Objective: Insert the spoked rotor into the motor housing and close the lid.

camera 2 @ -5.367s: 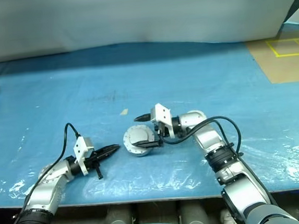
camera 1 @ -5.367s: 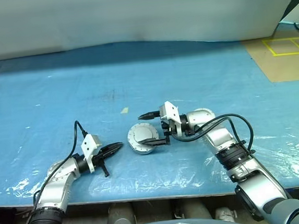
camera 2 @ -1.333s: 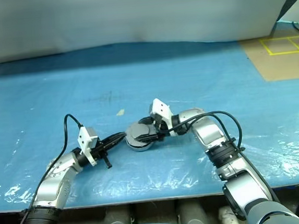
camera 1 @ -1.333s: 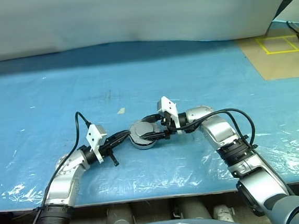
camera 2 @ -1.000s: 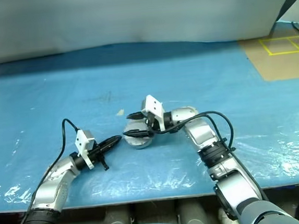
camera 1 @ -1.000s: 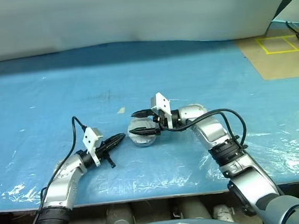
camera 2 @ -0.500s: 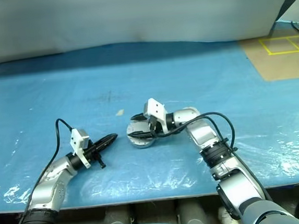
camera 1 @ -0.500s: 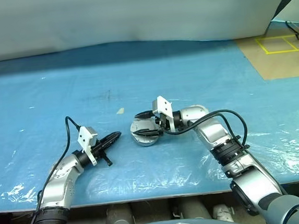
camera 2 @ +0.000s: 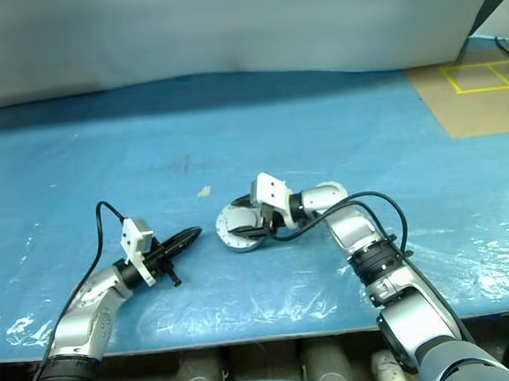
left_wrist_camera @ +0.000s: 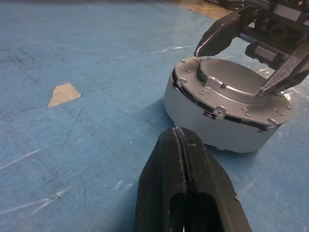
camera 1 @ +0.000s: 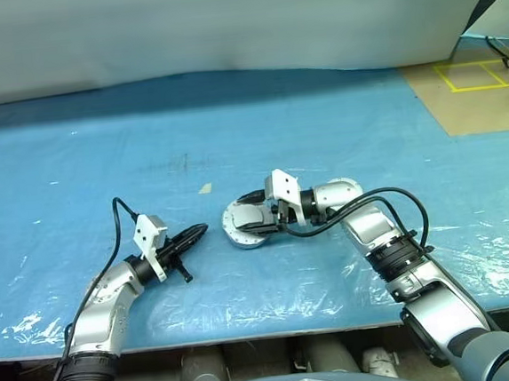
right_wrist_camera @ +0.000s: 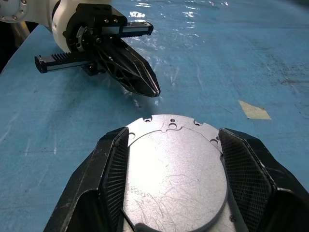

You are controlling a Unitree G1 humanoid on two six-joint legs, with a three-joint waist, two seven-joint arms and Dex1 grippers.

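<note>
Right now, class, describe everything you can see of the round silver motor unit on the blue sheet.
The motor housing is a low, round drum of matt silver metal with its lid on: a flat plate with small holes near its edge and a raised round centre. A dark seam runs around under the lid. It sits flat on the blue sheet. The right tool straddles the lid, fingers at opposite edges; the shut left tool points at its side, apart.
</note>
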